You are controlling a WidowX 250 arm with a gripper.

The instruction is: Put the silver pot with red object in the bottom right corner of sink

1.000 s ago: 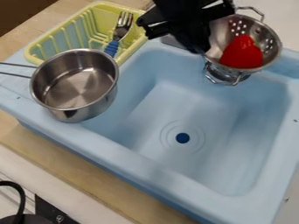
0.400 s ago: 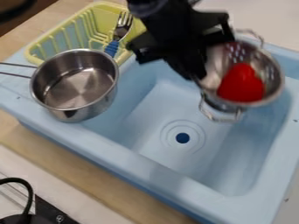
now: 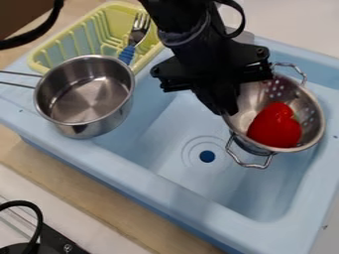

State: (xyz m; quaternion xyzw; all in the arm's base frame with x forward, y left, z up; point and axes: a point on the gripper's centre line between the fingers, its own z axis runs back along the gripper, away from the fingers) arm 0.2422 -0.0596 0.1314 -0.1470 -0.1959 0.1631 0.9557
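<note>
Lower left, nearest: black cable (image 3: 34,221). Centre: blue sink (image 3: 179,191) with dark drain (image 3: 207,157). Left rim: steel saucepan (image 3: 86,99). Over the basin's right part: silver colander (image 3: 308,106) containing a red object (image 3: 275,128); the black gripper (image 3: 227,109) appears closed on its left rim. Behind the saucepan: yellow rack (image 3: 49,49) with a blue-handled fork (image 3: 136,37).

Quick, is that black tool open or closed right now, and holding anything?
Tool: closed on the left rim of the silver colander, with the red object inside.
</note>
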